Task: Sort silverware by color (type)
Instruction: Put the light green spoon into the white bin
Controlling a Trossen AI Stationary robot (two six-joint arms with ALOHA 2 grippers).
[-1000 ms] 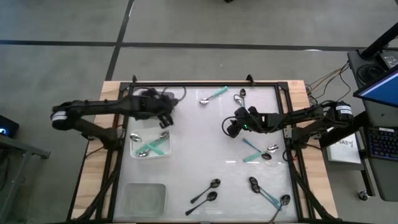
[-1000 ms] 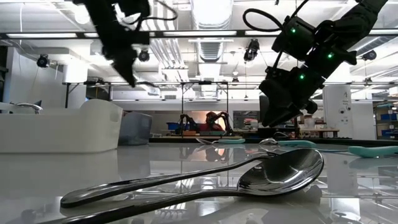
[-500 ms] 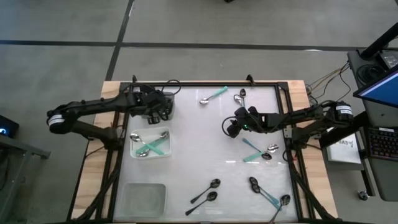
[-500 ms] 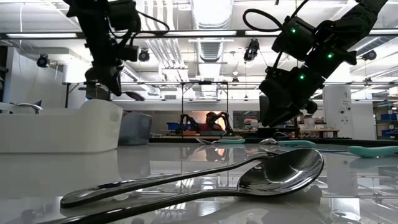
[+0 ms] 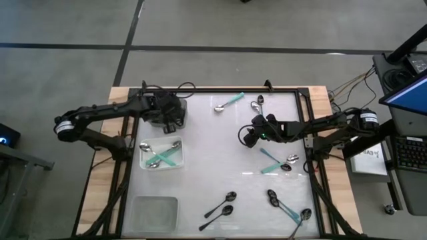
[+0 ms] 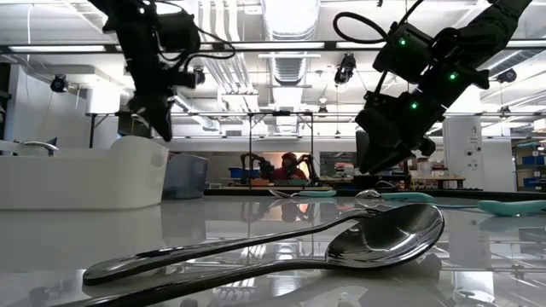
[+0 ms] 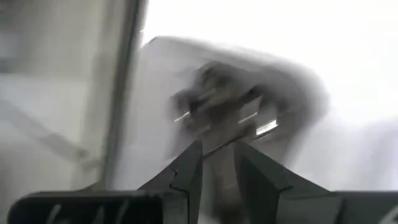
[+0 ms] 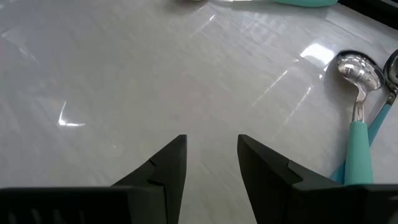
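Observation:
My left gripper (image 5: 168,120) hangs open over a grey bin (image 6: 183,176) at the far left. In its wrist view the fingers (image 7: 219,163) point down at blurred dark spoons (image 7: 217,109) lying in that bin. My right gripper (image 5: 245,137) hovers open above bare table right of the middle, touching nothing. A silver-bowled, teal-handled spoon (image 8: 357,118) lies beside it. More such spoons lie in the white bin (image 5: 160,155). Loose spoons lie at the far edge (image 5: 229,102), at the right (image 5: 273,160) and near the front (image 5: 220,205).
A clear bin (image 5: 155,212) sits at the near left corner. A black frame (image 5: 220,91) runs round the table top. Two dark spoons (image 6: 341,243) lie close to the low camera. The table's middle (image 5: 213,153) is bare.
My left gripper has moved from beside the white bin toward the table's far left and come down over the grey bin. A thin dark thing that showed at its fingertips half a second ago no longer shows there. My right arm has kept still.

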